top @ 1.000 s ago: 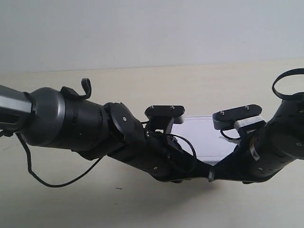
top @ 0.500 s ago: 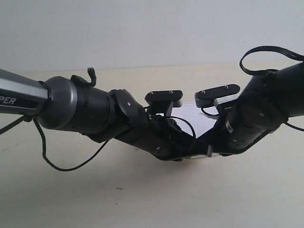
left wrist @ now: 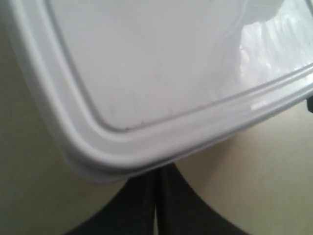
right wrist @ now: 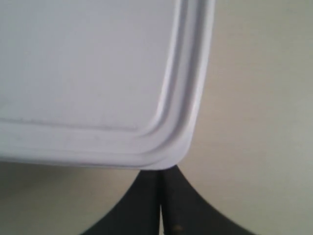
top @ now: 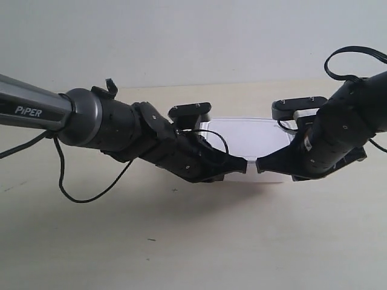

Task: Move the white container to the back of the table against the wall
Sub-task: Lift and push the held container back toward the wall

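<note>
Both jaws are clenched, empty. The white container lies just beyond their tips; its rim hides any contact.

One white container, one table, one wall, two black arms, two claws

The arm at the exterior view's left starts as a grey metallic tube lettered "PiPER" in white. It then swells into a rounded dark grey joint and glossy black segments dotted with small silver screws. A thin black cable droops in a loop beneath it. The arm at the exterior view's right is the same glossy black, with a white band and a cable loop above. Seen close, the left gripper and the right gripper are matte black, their fingers flaring wide from narrow tips.
</note>
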`<state>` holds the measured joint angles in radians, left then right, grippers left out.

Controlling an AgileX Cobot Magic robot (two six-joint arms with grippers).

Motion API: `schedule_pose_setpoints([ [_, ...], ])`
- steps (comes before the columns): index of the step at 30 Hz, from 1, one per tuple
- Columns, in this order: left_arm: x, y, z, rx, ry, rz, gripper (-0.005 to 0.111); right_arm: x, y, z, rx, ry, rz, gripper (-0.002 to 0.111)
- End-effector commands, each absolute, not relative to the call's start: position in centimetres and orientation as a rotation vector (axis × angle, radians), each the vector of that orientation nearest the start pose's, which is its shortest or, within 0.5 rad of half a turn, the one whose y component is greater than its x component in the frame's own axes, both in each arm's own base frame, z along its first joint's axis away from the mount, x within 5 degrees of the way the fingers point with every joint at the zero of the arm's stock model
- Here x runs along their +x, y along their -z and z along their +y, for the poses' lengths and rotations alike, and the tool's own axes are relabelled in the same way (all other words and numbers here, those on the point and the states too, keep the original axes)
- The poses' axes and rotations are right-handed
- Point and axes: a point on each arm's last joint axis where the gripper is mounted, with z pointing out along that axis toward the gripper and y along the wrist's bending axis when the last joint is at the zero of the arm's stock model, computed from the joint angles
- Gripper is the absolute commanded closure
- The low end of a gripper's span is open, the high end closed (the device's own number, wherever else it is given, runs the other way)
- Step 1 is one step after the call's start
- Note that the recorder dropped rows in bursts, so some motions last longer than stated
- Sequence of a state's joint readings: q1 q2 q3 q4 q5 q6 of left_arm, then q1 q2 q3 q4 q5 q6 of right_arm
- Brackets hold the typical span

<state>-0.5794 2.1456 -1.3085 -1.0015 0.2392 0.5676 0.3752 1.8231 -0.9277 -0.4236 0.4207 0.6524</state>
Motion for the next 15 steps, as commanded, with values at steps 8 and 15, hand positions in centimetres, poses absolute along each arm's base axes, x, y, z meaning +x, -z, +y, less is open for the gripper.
schedule_pose_setpoints([
  [8, 38.2, -12.2, -26.4, 0.369, 0.648, 2.466, 0.107, 34.4, -13.3, 12.0, -0.109, -0.002, 2.710, 0.108],
  [15, 39.9, -11.7, -25.3, 0.309, 0.635, 2.464, 0.107, 36.3, -13.7, 12.4, -0.125, 0.048, 2.703, 0.108],
])
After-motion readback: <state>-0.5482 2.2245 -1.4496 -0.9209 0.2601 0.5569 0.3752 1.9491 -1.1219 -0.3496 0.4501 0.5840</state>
